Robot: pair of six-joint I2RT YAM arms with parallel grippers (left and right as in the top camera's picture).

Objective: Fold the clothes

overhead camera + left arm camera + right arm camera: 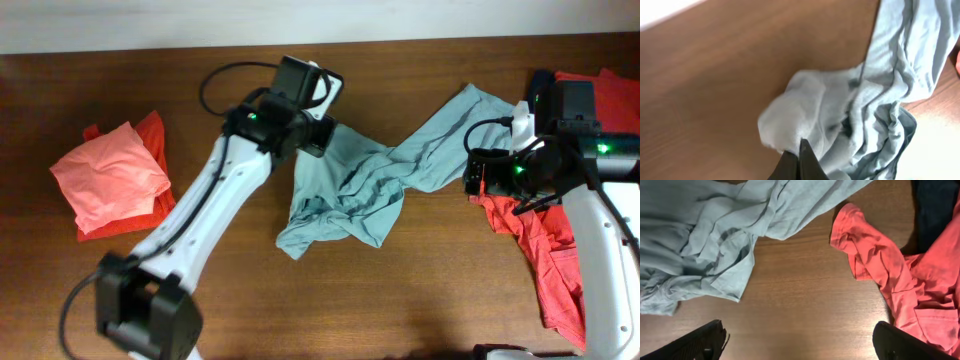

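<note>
Grey-blue T-shirt [370, 185] lies crumpled at the centre of the table [420, 300]. Left gripper [799, 152] pinches its upper-left edge, jaws closed on fabric. Right gripper [800, 342], jaws wide and holding nothing, hovers over bare wood beside a coral T-shirt [890, 275].

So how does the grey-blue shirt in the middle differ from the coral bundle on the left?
The grey-blue shirt lies crumpled and stretched out across the table; the coral bundle is a compact folded pile. The grey-blue shirt is pinched at one edge by the left gripper; nothing touches the coral bundle. Both are soft cloth resting on the same wooden table.
</note>
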